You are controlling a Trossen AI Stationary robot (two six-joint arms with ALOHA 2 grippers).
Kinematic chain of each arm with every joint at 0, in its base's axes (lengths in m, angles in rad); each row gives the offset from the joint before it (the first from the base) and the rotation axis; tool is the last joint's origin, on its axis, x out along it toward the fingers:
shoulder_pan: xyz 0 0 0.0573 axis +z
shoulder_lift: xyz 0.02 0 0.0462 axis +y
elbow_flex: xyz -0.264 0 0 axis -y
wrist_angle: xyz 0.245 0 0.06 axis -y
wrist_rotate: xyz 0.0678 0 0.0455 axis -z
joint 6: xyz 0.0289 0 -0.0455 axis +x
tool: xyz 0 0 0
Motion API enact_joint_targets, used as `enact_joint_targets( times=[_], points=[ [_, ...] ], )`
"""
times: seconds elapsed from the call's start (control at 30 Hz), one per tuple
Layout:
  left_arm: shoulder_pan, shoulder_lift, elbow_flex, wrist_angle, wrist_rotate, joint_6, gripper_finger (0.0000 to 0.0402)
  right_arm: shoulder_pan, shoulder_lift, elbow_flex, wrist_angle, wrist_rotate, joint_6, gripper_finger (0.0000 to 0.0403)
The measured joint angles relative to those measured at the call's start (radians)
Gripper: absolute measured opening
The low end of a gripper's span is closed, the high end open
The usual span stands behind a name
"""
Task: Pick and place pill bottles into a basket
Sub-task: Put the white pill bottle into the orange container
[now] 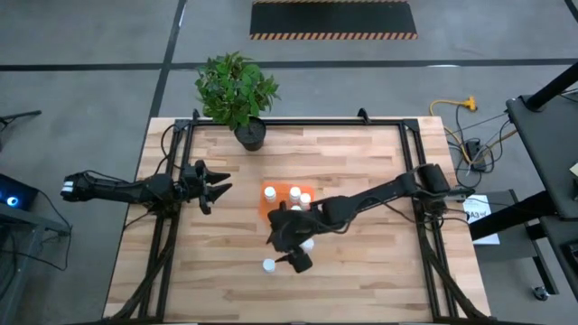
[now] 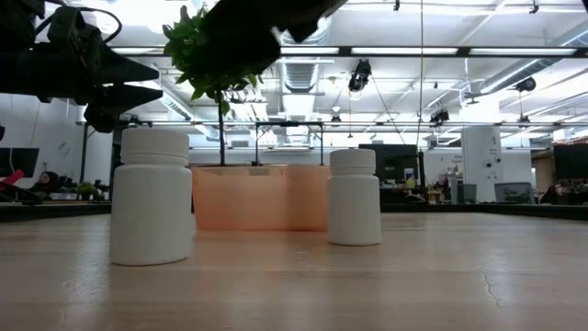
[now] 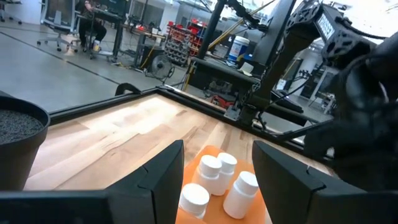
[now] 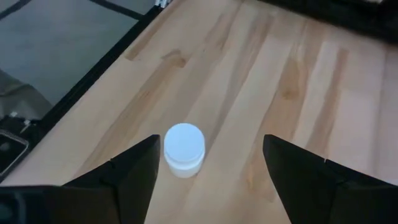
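1. Setting was an industrial robotics lab or workshop: open hall with exposed ceiling ducts [image 2: 312, 74] and strip lights.
2. Concrete floor carried a hazard-striped mat [image 1: 332, 18].
3. Equipment racks [image 3: 186, 43] and workstations stood behind the desk [image 1: 361, 262].

floor [image 1: 90, 36]: grey concrete | ceiling [image 2: 441, 28]: exposed pipes, lights | hazard-striped mat [image 1: 332, 18], possibly rubber
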Motion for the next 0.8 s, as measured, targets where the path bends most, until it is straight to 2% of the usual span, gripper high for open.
enact_joint_targets(
  times=[0.17,0.47,0.8],
  points=[
    [0.0,0.0,0.0,-0.001,0.0,0.0,0.0173,0.0,0.053,0.014,-0.004,-0.011,0.053,0.0283],
    [0.0,0.0,0.0,0.0,0.0,0.0,0.0173,0.029,0.059,0.013,-0.003,-0.053,0.01,0.0292],
    [0.0,0.001,0.0,0.0,0.0,0.0,0.0173,0.055,0.097,0.011,0.018,-0.022,0.059,0.0292]
  ],
)
